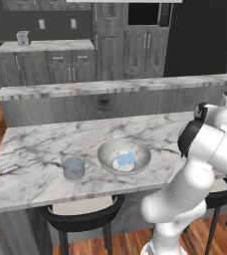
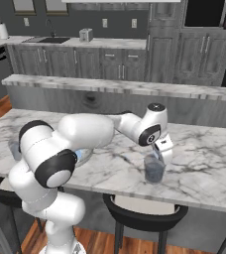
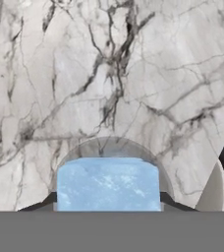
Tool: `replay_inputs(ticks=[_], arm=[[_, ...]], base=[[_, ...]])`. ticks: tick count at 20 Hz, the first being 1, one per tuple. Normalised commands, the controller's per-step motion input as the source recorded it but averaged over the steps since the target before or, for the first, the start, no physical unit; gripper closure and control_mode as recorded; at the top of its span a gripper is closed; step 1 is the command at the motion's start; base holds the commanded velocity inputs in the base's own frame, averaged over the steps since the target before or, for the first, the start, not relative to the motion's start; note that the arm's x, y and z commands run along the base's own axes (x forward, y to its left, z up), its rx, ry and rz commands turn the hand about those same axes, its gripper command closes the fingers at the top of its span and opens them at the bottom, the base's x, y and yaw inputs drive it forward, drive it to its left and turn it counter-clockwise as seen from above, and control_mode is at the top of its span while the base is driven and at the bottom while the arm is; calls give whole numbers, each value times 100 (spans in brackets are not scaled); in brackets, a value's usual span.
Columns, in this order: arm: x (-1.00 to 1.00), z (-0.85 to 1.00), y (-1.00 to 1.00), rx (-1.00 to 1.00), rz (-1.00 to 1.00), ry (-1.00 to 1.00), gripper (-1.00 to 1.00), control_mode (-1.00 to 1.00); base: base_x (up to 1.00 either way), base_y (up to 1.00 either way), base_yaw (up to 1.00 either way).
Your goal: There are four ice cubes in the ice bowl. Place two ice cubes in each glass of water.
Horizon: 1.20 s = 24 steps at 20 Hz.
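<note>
My gripper [image 2: 159,150] hangs just above a glass of water [image 2: 154,171] near the counter's front edge. The hand view has a pale blue ice cube [image 3: 108,184] clamped between the two dark fingertips [image 3: 175,202], with that glass [image 3: 111,146] directly beneath it. The ice bowl [image 1: 124,155], grey metal, stands mid-counter with pale blue ice cubes [image 1: 126,159] lying in it. Left of the bowl stands the other glass of water [image 1: 73,168]. In the right base view my arm hides most of the bowl [image 2: 84,156].
The marble counter [image 1: 36,149] has a raised ledge [image 2: 125,87] along its back. Black stools [image 1: 83,214] [image 2: 144,211] sit under the front edge. Cabinets line the far wall.
</note>
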Motion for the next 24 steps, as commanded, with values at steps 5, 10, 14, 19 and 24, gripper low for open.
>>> replay_inputs(ticks=[5,10,14,19,24], arm=[[0,-3,2,0,0,-8,100,-100],[-2,-15,1,-1,0,-7,100,-100],[0,-14,9,-3,0,-1,100,-100],[1,-7,6,-2,-1,0,100,-100],[7,-10,0,-1,0,0,100,-100]], base=[[0,0,0],[0,0,0],[0,0,0],[0,0,0],[0,0,0]])
